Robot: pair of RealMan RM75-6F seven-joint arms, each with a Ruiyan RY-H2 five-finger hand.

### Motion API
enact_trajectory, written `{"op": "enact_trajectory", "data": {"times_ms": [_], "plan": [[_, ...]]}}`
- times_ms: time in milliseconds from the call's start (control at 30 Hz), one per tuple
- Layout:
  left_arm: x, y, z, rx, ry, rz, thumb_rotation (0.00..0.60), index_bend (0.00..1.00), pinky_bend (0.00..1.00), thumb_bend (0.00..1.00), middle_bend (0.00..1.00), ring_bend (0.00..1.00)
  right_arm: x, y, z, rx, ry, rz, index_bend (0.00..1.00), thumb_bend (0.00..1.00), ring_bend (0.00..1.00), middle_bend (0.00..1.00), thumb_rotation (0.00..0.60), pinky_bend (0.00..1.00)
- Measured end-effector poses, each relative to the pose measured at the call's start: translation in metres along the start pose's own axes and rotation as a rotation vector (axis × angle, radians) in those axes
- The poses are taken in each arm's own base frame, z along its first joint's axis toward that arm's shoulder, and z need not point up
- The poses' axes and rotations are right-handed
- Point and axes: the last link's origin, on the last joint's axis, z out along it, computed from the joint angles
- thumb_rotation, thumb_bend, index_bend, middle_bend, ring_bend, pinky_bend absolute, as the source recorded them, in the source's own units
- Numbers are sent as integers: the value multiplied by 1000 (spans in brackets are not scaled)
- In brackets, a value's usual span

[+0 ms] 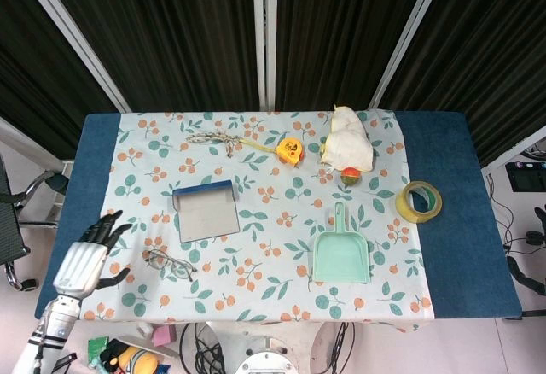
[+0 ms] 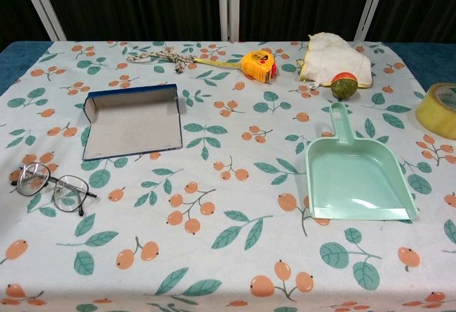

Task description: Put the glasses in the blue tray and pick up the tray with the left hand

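Head view: left hand [image 1: 85, 260] open, empty, just left of glasses [image 1: 169, 264], which lie near blue tray [image 1: 205, 211]. Glasses prob. light, fragile w/ thin frame; better pinch at bridge, not lenses.

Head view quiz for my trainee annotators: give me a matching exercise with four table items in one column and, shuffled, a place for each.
Things:
1. glasses
2. blue tray
3. tape roll
4. dustpan

Places:
A. on the blue cloth at the table's right
B. nearest the left hand
C. below the red-green ball
D. just behind the glasses

Pairs: 1-B, 2-D, 3-A, 4-C
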Motion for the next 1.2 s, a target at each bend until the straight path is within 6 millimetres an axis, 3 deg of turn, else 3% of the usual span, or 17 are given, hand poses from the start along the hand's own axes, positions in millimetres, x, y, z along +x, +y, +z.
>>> {"op": "enact_trajectory", "data": {"times_ms": [200, 500, 1200], "plan": [[-25, 28, 27, -86, -94, -15, 600, 264, 164, 250, 0, 29, 5, 1, -2, -11, 4, -21, 0, 213, 0, 0, 600, 0], [-48, 28, 57, -61, -179, -41, 600, 420, 164, 332, 0, 30, 7, 2, -4, -11, 3, -38, 0, 214, 0, 0, 600, 0], [-65, 33, 64, -67, -212, -42, 600, 506, 164, 331, 0, 30, 0, 7, -3, -26, -20, -36, 0, 214, 0, 0, 600, 0]]}}
